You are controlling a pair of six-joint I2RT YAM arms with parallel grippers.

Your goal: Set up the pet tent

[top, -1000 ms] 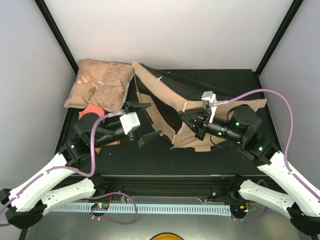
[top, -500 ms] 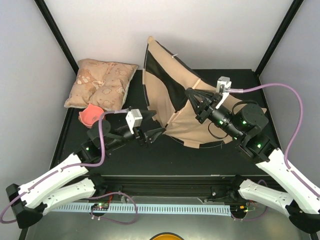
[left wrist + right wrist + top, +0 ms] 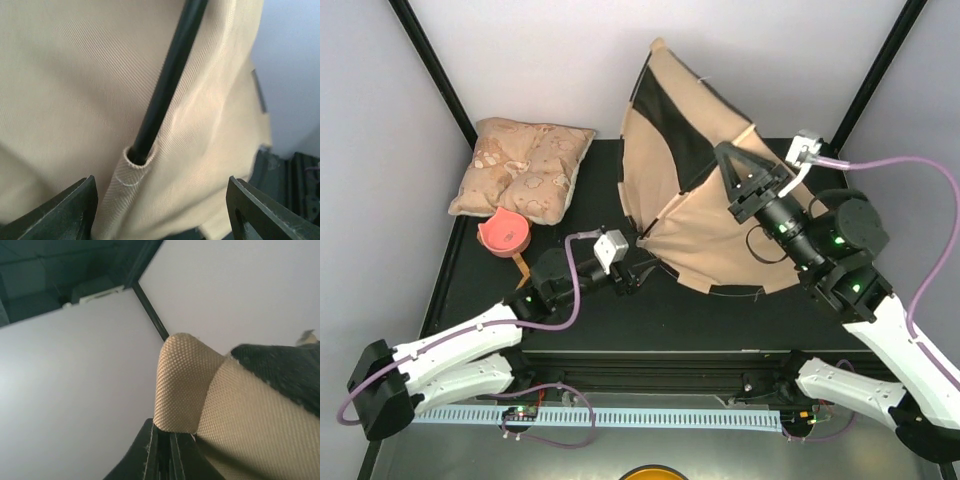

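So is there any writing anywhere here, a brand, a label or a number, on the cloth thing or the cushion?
None: no word, number or sign can be read in any view.
pet tent: plain tan and black fabric, no label showing.
pillow: a pattern only, no lettering.
small board by the front rail: any marks are too small to read.

Left arm stretched low and forward, left tool [image 3: 638, 272] with fingers spread wide, right arm lifted high, angled up and left, right tool [image 3: 728, 160] pinched tight on the pet tent [image 3: 695, 240]
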